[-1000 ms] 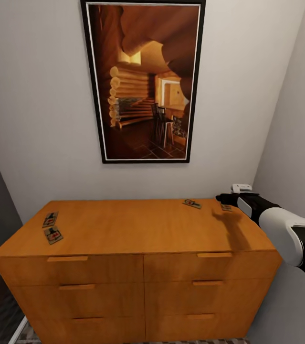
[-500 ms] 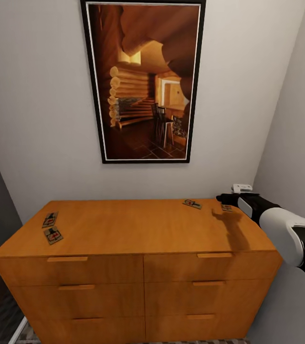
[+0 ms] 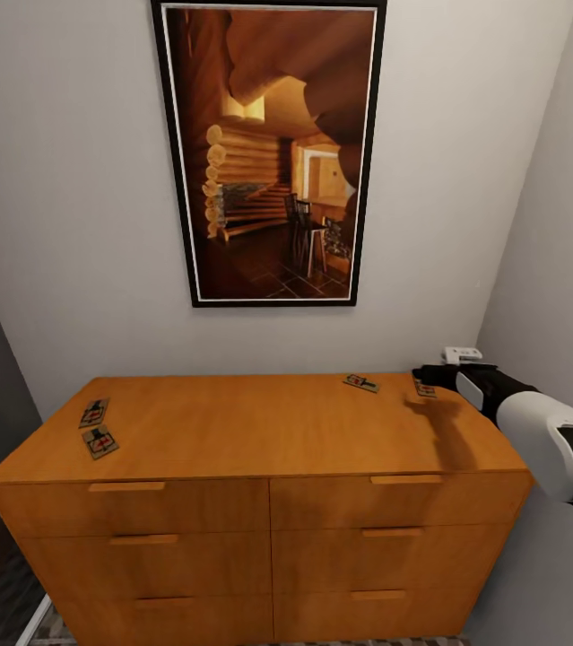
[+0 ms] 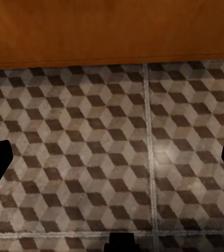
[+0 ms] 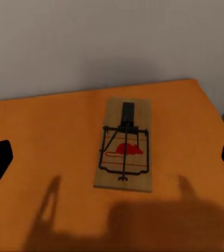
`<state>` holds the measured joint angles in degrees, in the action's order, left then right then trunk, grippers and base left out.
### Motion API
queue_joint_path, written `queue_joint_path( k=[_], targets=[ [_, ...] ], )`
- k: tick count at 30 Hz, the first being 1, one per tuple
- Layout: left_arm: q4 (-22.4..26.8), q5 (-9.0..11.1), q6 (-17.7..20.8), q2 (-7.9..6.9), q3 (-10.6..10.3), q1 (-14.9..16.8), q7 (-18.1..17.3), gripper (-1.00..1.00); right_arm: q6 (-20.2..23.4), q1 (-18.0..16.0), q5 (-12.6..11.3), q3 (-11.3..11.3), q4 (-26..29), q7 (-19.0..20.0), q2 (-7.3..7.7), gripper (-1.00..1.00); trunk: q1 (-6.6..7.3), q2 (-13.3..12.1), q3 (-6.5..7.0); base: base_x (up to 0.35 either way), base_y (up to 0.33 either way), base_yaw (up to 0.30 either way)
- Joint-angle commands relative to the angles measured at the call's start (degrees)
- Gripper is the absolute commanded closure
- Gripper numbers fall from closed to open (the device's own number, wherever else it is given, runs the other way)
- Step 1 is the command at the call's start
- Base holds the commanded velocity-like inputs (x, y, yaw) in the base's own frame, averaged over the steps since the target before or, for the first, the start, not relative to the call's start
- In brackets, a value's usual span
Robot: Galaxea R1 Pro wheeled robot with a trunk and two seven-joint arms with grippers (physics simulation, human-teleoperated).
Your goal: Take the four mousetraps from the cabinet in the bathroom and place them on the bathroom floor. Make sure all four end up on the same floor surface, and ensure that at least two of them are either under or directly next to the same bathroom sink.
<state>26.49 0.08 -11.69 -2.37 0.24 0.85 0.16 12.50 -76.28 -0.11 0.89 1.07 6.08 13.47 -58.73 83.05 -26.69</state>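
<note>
The chest of drawers (image 3: pixel 259 431) looks like smooth orange-brown wood with a soft satin sheen and flat wooden bar handles. The mousetrap (image 5: pixel 125 144) at the centre of the right wrist view is a pale matt wooden board with thin dark metal wire and a flat red printed mark. The floor (image 4: pixel 112 157) is tile with a matt, slightly worn cube print and pale grout. The wall (image 3: pixel 71 179) is plain matt grey. The picture (image 3: pixel 268 152) at upper centre has a glossy black frame.

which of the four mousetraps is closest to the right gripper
The mousetrap at the cabinet top's far right corner, just beside the right gripper and centred between its fingers in the right wrist view. The next mousetrap lies further left; the other two sit at the left edge.
</note>
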Motion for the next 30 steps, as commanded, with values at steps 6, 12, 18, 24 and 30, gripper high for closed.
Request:
queue_joint_path(
  k=[6, 12, 18, 24, 30],
  targets=[
    [0.0, 0.0, -0.2, 0.04, 0.0, 0.0, 0.0, -1.00, 0.3, 0.3, 0.0, 0.1, 0.1, 0.5, 0.26, -1.00, 0.00, 0.0, -0.06, 0.000, 0.000, 0.000],
    [0.0, 0.0, -0.2, 0.06, 0.0, 0.0, 0.0, -1.00, 0.0, 0.5, -0.1, 0.0, 0.1, 0.6, 0.24, -1.00, 0.00, 0.0, -0.06, 0.000, 0.000, 0.000],
    [0.0, 0.0, -0.2, 0.06, 0.0, 0.0, 0.0, -1.00, -1.2, 0.5, -0.1, 0.0, 0.1, 0.6, 0.21, -1.00, 0.00, 0.0, -0.06, 0.000, 0.000, 0.000],
    [0.0, 0.0, -0.2, 0.08, 0.0, 0.0, 0.0, -1.00, -1.5, 0.5, -0.1, 0.0, 0.1, 0.6, 0.23, -1.00, 0.00, 0.0, -0.08, 0.000, 0.000, 0.000],
    [0.0, 0.0, -0.2, 0.08, 0.0, 0.0, 0.0, -1.00, -1.6, 0.5, -0.1, 0.0, 0.1, 0.6, 0.24, -1.00, 0.00, 0.0, -0.34, 0.000, 0.000, 0.000]
  ],
)
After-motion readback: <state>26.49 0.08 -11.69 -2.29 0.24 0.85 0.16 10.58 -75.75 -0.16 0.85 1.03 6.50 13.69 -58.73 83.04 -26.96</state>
